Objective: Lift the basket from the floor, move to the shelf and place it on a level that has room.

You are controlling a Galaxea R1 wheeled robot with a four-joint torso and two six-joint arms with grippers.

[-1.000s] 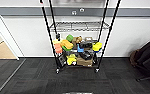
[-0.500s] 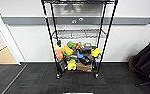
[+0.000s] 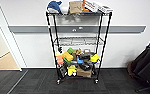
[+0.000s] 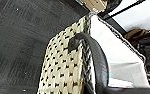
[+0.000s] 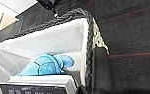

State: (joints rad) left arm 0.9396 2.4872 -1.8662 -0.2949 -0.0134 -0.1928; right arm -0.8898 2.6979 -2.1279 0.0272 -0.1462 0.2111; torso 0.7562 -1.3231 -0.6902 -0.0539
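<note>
Starting at the wrists, both cameras are looking down on the basket (image 4: 66, 72) from very close, with dark carpet floor (image 4: 16, 37) well below it, so the basket is riding off the ground between the two arms. Both grippers are clenched on it. In the left wrist view a dark handle (image 4: 96, 57) is arching over the basket's cream woven side. In the right wrist view the other handle (image 5: 99, 70) is standing against the braided rim, and inside the white lining a blue soft toy (image 5: 44, 65) is lying beside a flat white box (image 5: 41, 83).

Moving outward, the head view is showing the shelf (image 3: 78, 42) straight ahead, standing against the wall on the floor (image 3: 41, 83). Its top tier is carrying a blue whale plush (image 3: 54, 6) and boxes, and the lower tiers are crowded with colourful toys (image 3: 76, 61). The level (image 3: 78, 41) just under the top tier is looking bare.

Judging from this, the lift is still under way and the carrying step is yet to begin. The next move is calling for getting close to the shelf with the basket raised enough to clear that bare level's front edge.
</note>
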